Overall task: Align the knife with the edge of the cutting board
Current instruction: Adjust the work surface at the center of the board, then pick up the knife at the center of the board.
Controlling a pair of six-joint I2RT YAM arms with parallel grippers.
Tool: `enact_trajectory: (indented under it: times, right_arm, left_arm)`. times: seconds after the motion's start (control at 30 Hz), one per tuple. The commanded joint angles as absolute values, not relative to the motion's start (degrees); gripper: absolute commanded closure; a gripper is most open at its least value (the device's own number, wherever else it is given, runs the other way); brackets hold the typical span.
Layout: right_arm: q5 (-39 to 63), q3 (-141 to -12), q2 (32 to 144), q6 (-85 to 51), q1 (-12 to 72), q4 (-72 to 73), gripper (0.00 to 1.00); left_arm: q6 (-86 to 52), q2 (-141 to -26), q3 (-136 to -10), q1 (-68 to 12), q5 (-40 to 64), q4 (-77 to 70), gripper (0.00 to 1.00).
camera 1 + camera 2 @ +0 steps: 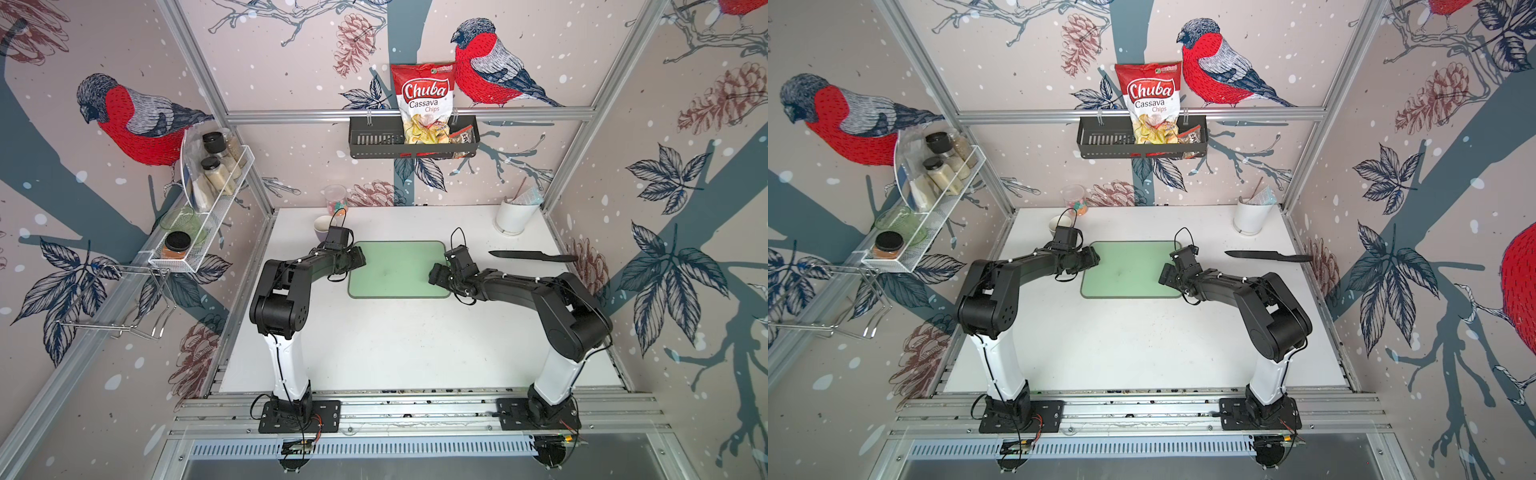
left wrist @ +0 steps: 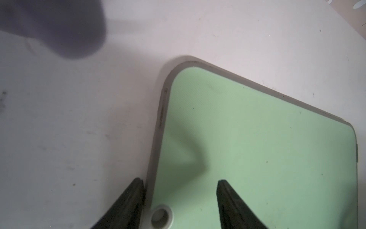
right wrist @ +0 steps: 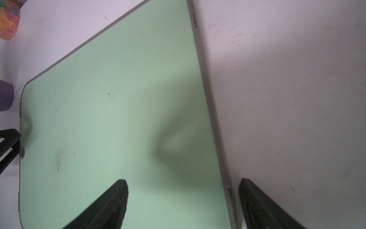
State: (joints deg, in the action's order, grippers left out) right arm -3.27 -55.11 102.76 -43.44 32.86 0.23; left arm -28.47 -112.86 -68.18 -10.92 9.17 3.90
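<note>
The pale-green cutting board (image 1: 399, 270) (image 1: 1131, 270) lies flat mid-table. The black knife (image 1: 532, 256) (image 1: 1268, 257) rests on the table well to the right of the board, lying left-right with its point toward the board. My left gripper (image 1: 360, 255) (image 2: 180, 181) is open and straddles the board's left short edge beside the small hole (image 2: 161, 216). One finger is over the table, the other over the board (image 2: 257, 148). My right gripper (image 1: 434, 274) (image 3: 183, 181) is open wide across the board's (image 3: 109, 119) right edge. Neither gripper touches the knife.
At the back left stand a white cup (image 1: 324, 226) and a clear jar of coloured sweets (image 1: 336, 199). A white utensil pot (image 1: 515, 214) is at the back right. A wall basket holds a chips bag (image 1: 424, 104). A spice rack (image 1: 208, 199) hangs on the left wall.
</note>
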Motion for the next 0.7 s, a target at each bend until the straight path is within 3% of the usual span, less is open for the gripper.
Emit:
enact_trajectory:
  times: [0.0,0.1,0.23,0.47,0.67]
  right_arm:
    - [-6.0,-55.1,100.9,-42.8,31.8,-5.4,0.06]
    - [-11.7,-56.6,97.8,-39.3,30.3,-8.7,0.00]
    - [-16.7,-58.3,93.1,-34.0,24.0,-11.0,0.00]
    - [-9.1,-65.0,96.6,-32.4,2.8,-17.9,0.00]
    - [-2.1,-72.4,104.0,-26.5,-7.1,-19.3,0.00]
  left_arm:
    - [-29.2,-109.3,-64.5,-10.9,4.8,9.4,0.27]
    - [-29.0,-104.4,-62.4,-10.9,1.1,8.5,0.18]
    - [-29.3,-96.2,-58.1,-10.9,-2.9,8.0,0.16]
    - [-31.9,-84.7,-46.9,-10.9,1.1,4.2,0.16]
    - [-31.3,-78.7,-40.9,-11.0,2.4,2.1,0.16]
